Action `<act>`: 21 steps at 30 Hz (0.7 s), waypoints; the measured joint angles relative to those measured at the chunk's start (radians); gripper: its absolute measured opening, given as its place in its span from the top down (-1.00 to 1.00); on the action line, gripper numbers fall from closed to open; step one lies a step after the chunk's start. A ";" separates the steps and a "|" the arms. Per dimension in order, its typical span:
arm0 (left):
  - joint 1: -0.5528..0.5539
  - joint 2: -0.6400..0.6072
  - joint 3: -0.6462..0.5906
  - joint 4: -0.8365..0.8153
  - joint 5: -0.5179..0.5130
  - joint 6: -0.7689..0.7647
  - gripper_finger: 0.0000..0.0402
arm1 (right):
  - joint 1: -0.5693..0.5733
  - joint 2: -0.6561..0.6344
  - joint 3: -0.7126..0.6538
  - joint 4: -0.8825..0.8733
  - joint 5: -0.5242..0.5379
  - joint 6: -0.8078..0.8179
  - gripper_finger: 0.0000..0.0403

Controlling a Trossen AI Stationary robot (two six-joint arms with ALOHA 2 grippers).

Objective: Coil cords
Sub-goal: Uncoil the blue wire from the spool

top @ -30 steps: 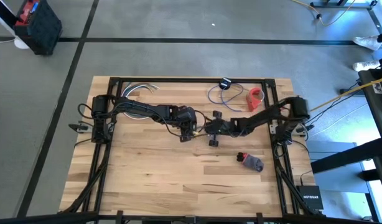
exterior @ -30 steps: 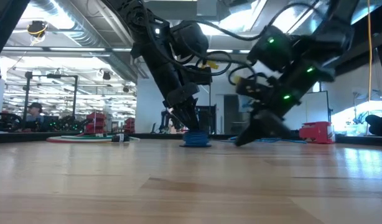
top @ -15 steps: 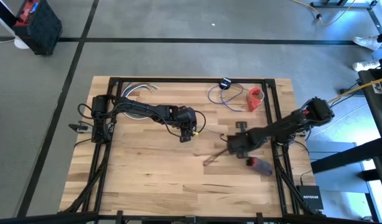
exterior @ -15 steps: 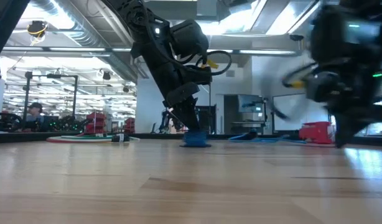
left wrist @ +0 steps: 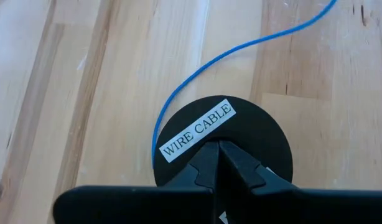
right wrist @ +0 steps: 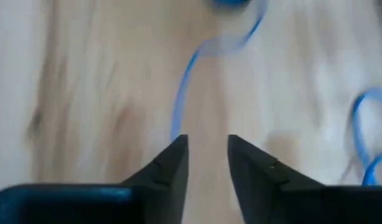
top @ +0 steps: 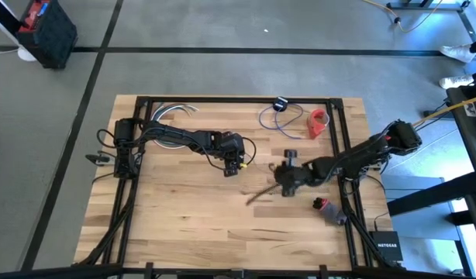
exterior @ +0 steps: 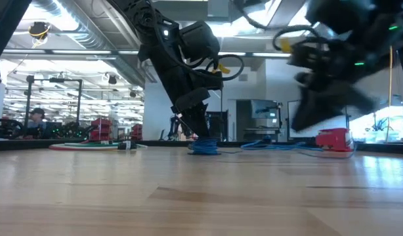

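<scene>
I am watching the left gripper (top: 235,166) sitting near the middle of the pale wooden slatted table (top: 184,225), its dark fingers (left wrist: 219,163) pressed together with no gap, tips resting on a flat round black spool (left wrist: 223,138) that is carrying a white label reading "WIRE CABLE" (left wrist: 198,129). Whether the fingers are pinching the spool or only bearing on it, I cannot tell. A thin blue cord (left wrist: 241,48) is leaving the spool's rim at about nine o'clock in the left wrist view and curving away toward one o'clock across the boards. In the low view the same cord (exterior: 267,147) is lying flat on the table, trailing from a small blue heap (exterior: 204,147) under the left gripper's tip off toward three o'clock.

The right gripper (top: 287,172) is hanging over the table at about three o'clock from the left one, near but apart, blurred in the overhead view. Its two fingers (right wrist: 170,167) are standing parted with a clear gap and nothing between them; the blue cord (right wrist: 185,78) is running across the wood just beyond the tips.

At roughly twelve to one o'clock on the table, near the far rail, more of the cord is lying in loose loops (top: 275,118) beside a small black disc (top: 281,103). A red object (top: 319,122) is sitting just beside those loops, and a grey and red bundle (top: 331,211) is lying at about four o'clock.
</scene>
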 joint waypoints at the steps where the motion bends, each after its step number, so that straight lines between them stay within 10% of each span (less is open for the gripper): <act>1: 0.000 0.000 0.000 0.000 0.000 0.000 0.98 | -0.026 0.002 -0.011 0.084 0.004 -0.033 0.38; 13: 0.000 0.000 0.000 0.002 0.004 0.000 0.98 | -0.353 0.177 -0.100 0.808 -0.251 -0.125 0.15; 21: 0.000 0.000 -0.001 0.007 0.004 0.000 0.98 | -0.432 0.382 -0.009 0.858 -0.346 -0.083 0.15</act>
